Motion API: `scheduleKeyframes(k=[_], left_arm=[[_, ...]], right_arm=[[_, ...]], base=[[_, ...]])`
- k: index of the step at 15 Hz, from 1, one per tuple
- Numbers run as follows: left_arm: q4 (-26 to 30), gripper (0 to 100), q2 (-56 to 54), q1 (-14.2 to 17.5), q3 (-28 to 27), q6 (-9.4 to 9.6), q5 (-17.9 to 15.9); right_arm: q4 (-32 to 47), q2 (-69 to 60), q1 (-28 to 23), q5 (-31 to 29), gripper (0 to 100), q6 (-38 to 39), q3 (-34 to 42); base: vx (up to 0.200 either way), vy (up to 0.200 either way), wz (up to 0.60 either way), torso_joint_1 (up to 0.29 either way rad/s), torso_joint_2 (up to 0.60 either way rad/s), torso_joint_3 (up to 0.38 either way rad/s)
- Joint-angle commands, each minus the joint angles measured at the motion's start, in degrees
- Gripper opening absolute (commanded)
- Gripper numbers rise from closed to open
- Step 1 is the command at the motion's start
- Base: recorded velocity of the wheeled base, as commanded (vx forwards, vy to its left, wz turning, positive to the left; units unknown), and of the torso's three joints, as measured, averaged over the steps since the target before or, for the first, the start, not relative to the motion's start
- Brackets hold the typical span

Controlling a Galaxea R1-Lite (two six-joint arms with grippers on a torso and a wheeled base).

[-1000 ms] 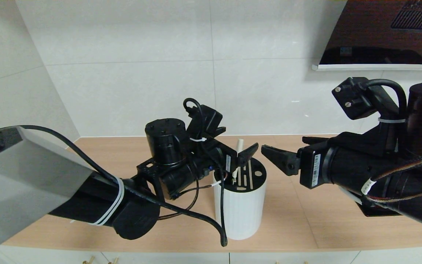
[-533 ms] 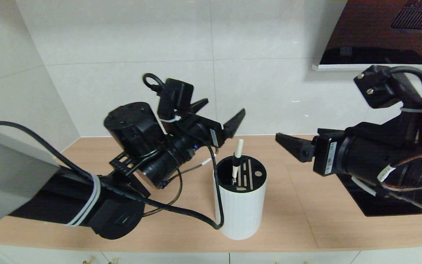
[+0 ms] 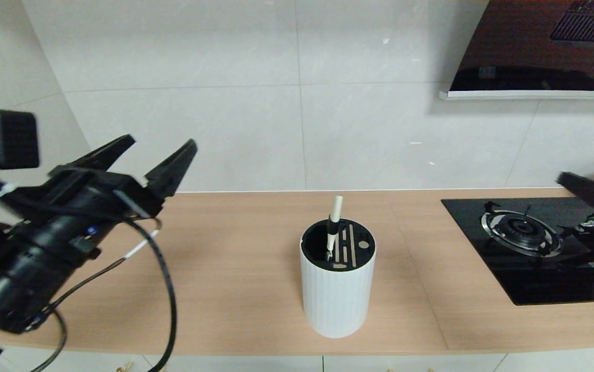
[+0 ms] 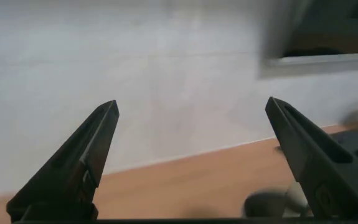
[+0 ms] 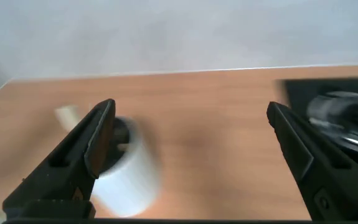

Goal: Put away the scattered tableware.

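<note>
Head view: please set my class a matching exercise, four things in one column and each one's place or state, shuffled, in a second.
Column one:
1. white holder
2. cream-handled utensil
3. gas burner
4. left gripper

Column two:
A. open, raised at the left
B. set in the black hob at the right
C. upright on the wooden counter, in the middle
D. standing in a slot, handle up

Pairs: 1-C, 2-D, 3-B, 4-A

- Wood-tone surface spans the lower frame.
- Black glass hob, lower right, with a ringed burner.
- Dark hood, upper right.
- Pale tiled wall behind.
</note>
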Motion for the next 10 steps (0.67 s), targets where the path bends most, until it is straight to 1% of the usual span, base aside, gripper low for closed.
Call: scheduleKeyframes(k=[1,2,3,4,5,6,7,8,9,10], left_arm=[[5.3,100,-22.3,6.2,14.3,-1.51,0.2],[8.8,100,-27.1,7.2,15.4,-1.78,0.2],[18.3,100,-36.5,7.9,16.2,-2.21,0.2],[29.7,100,-45.9,7.9,16.0,-2.39,0.3],[41.4,100,-54.5,8.1,15.0,-3.09,0.4],[58.1,100,-66.0,8.9,11.3,-4.24,0.1],[68.3,100,-71.4,11.6,8.1,-5.12,-0.3],[74.1,100,-74.8,13.7,6.4,-6.26,-0.9],[77.7,100,-77.7,16.4,6.2,-6.7,-3.8],[78.1,100,-79.6,18.1,6.3,-6.87,-5.2]], right_arm=[[0.7,-22.6,-7.6,0.3,100,-0.1,9.9],[2.5,-25.8,-8.2,0.3,100,-0.2,9.9],[8.2,-32.0,-8.6,0.3,100,-2.6,9.9],[15.9,-37.9,-8.7,0.3,100,-4.0,10.2],[23.1,-42.8,-8.7,0.3,100,-4.0,9.8],[29.5,-47.6,-8.8,0.2,100,-4.0,8.9],[31.1,-49.5,-9.6,0.0,100,-4.0,8.9],[31.8,-50.7,-11.4,0.2,100,-4.0,8.9],[32.6,-51.4,-13.1,0.3,100,-4.0,8.9],[32.6,-51.4,-13.1,-0.1,100,-4.0,8.9]], base=[[0.0,0.0,0.0,0.0,0.0,0.0],[0.0,0.0,0.0,0.0,0.0,0.0],[0.0,0.0,0.0,0.0,0.0,0.0],[0.0,0.0,0.0,0.0,0.0,0.0],[0.0,0.0,0.0,0.0,0.0,0.0],[0.0,0.0,0.0,0.0,0.0,0.0],[0.0,0.0,0.0,0.0,0.0,0.0],[0.0,0.0,0.0,0.0,0.0,0.0],[0.0,0.0,0.0,0.0,0.0,0.0],[0.0,0.0,0.0,0.0,0.0,0.0]])
